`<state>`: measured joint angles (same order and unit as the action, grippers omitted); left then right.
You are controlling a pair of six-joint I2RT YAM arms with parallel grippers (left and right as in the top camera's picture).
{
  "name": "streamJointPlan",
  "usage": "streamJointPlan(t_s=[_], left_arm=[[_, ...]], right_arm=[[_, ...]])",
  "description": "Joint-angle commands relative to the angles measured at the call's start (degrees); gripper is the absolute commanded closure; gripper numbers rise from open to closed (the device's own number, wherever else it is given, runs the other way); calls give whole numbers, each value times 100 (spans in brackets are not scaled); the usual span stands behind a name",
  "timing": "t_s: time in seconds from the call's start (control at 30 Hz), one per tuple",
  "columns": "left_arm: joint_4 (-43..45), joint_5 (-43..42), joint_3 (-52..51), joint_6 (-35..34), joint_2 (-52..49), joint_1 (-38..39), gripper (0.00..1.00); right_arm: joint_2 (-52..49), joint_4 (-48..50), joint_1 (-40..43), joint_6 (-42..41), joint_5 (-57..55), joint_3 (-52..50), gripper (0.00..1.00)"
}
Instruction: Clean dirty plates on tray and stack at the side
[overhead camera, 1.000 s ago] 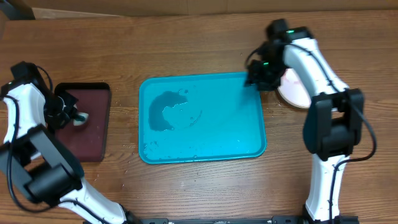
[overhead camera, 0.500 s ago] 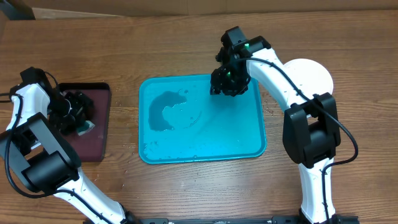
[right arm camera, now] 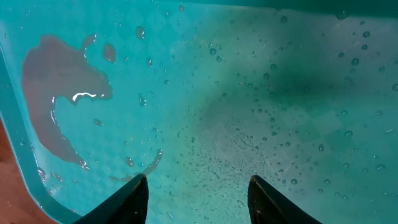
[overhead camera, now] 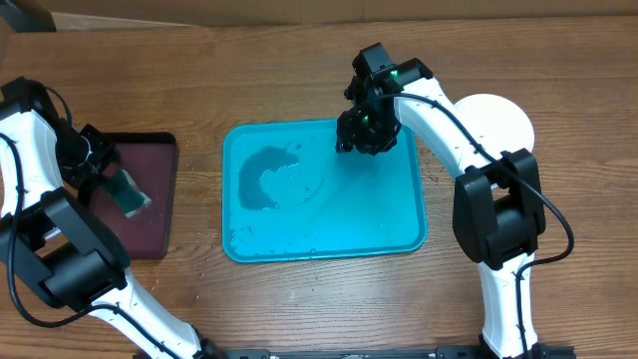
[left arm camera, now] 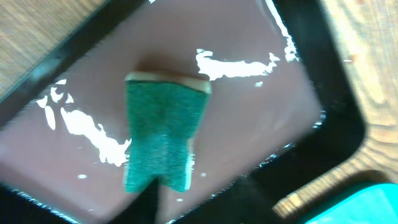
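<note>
Wooden desk (overhead camera: pixel 299 70): wet tray (overhead camera: pixel 399 234) holds no plates, white plate (overhead camera: pixel 498 118) sits far right, right jaws released over the tray, left jaws empty above green sponge (overhead camera: pixel 127 189) on maroon tray (overhead camera: pixel 150 224); cleaning looks done.

The worktop (overhead camera: pixel 299 70) was a brown wood-grain board, its grain running from left edge to right edge. Around its middle lay the turquoise tray (overhead camera: pixel 379 214), a large rectangle with rounded corners and a raised rim, its long sides parallel to the far and near edges. Toward the left edge lay a smaller maroon tray (overhead camera: pixel 150 219) with a dark rim, its long sides running far to near, a strip of bare wood between the two. Toward the right edge, near the turquoise tray's far right corner, a white plate (overhead camera: pixel 503 118) rested on the wood, partly hidden; whether others lay beneath it could not be told.
</note>
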<state>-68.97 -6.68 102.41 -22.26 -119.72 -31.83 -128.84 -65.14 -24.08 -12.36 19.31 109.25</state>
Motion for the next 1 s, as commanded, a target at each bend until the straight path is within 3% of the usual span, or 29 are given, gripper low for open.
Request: streamJointPlan(t_s=[0.0,0.43,0.73,0.97], left_arm=[[26,431,-186,39,-160,35,96],[1121,844,-1637,-262,-330,35,96],[208,354,-503,-256,-315,33,96],[164,1014,-168,-214,-339,31,96]], right_arm=[[269,39,-2,17,31,-55,47],[269,39,-2,17,28,-55,48],[269,-26,-2,20,26,-55,48],[269,-20,-2,20,28,-55,48]])
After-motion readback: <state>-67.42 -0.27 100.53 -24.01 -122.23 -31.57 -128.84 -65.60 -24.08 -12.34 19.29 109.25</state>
